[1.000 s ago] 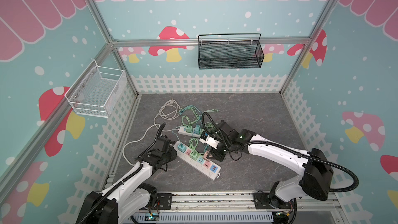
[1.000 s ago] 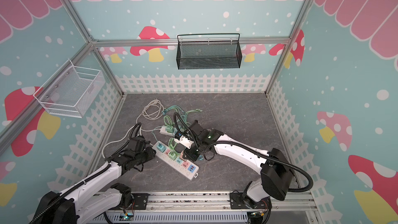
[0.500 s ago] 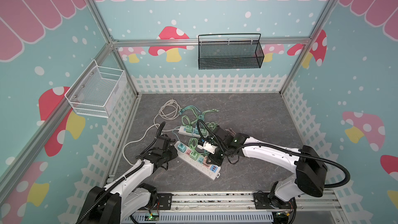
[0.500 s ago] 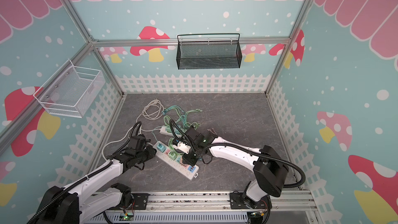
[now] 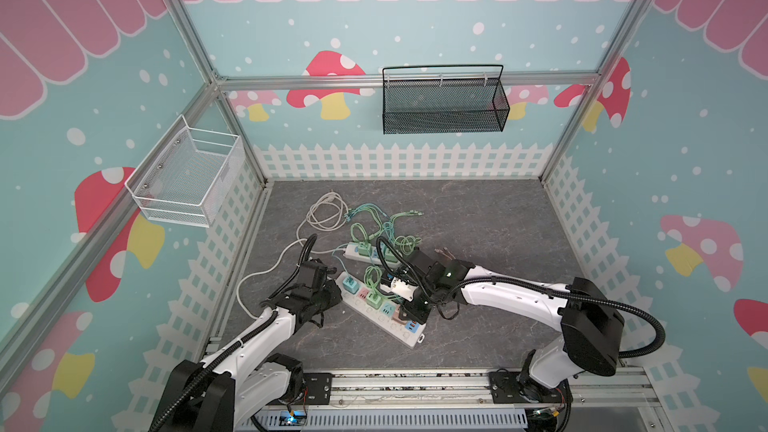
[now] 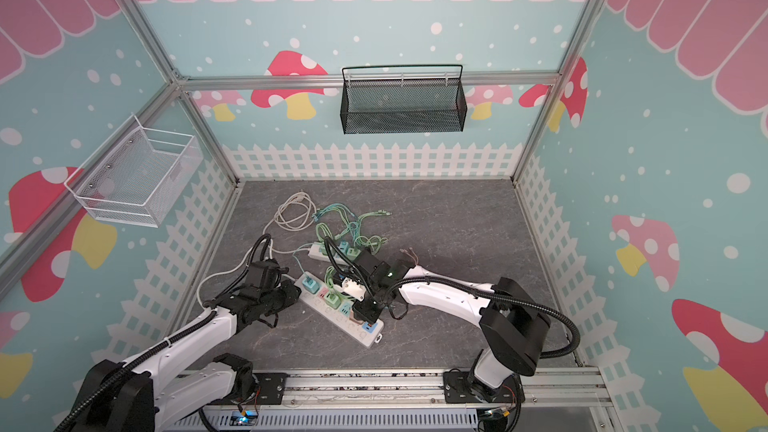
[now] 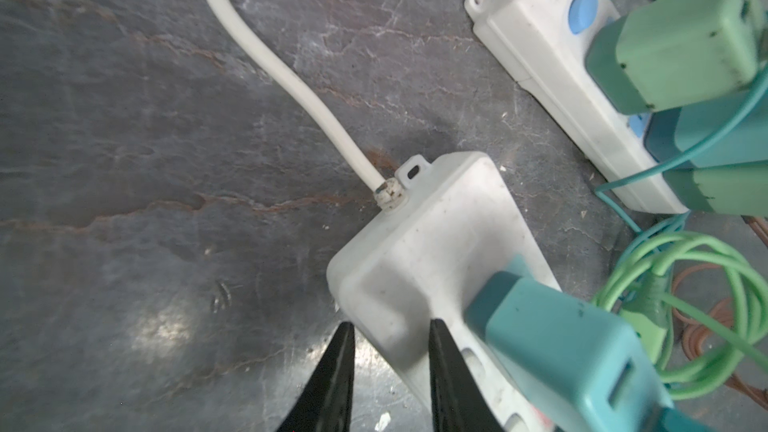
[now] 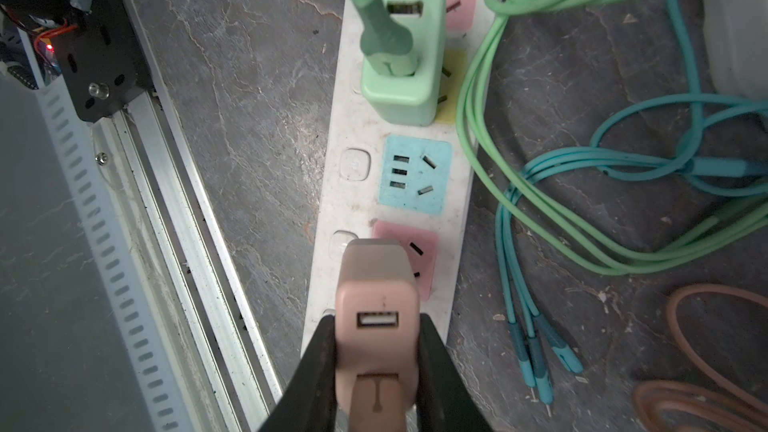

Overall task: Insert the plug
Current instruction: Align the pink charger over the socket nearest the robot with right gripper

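**Plug meets socket:** The right tool [image 8: 376,322] clamps a pink plug [image 8: 376,280] by its two flat sides. The block's nose lies over the pink socket [image 8: 426,255] of a white power strip [image 8: 332,197], directly ahead of the fingertips. The prongs are hidden, so whether they have entered cannot be told. Farther ahead of the tool lie a vacant blue socket [image 8: 415,174] and a green charger [image 8: 399,56], already seated. A brown cord [image 8: 374,405] leaves the plug's rear between the fingers.

At the strip's cord end, the left tool [image 7: 390,324] has its fingers narrowly apart across a corner of the casing. One finger is over the top and one beside it, above the grey counter [image 7: 166,160]; whether it pinches or merely hovers cannot be told.

The plug looks like a light, rigid plastic block with smooth, slippery faces. It is best held on its flat sides near the back, clear of the prong face and square to the socket. The strip looks light enough to skid under a push, so a steadying hold at its end seems wise.
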You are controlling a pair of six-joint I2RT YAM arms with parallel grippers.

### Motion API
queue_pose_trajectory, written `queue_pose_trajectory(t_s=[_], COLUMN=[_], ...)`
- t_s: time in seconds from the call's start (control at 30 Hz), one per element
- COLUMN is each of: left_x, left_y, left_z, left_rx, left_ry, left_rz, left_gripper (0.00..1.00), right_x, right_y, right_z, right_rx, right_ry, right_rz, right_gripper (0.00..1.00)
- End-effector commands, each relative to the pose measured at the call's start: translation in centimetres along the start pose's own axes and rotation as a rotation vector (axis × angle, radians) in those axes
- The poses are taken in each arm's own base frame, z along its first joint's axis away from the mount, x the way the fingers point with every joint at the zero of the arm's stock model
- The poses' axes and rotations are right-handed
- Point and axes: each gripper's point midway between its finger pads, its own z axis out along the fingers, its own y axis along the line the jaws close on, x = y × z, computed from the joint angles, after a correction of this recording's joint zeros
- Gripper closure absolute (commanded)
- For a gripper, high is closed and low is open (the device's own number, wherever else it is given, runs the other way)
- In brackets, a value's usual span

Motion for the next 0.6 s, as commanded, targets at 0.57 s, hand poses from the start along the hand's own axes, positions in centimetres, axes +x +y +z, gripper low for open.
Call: queue_pose_trajectory(t_s=[0.57], left_x=[0.8], left_y=[0.9], left_z=[0.3], left_rx=[-0.019], left_ry=[0.023], left_rz=[0.002], left_gripper=[0.72], right_x=[0.6], right_y=[-1.6], right_z=[1.1], right_rx=[0.102], right_ry=[0.050], right_rz=[0.030], right_gripper=[1.00])
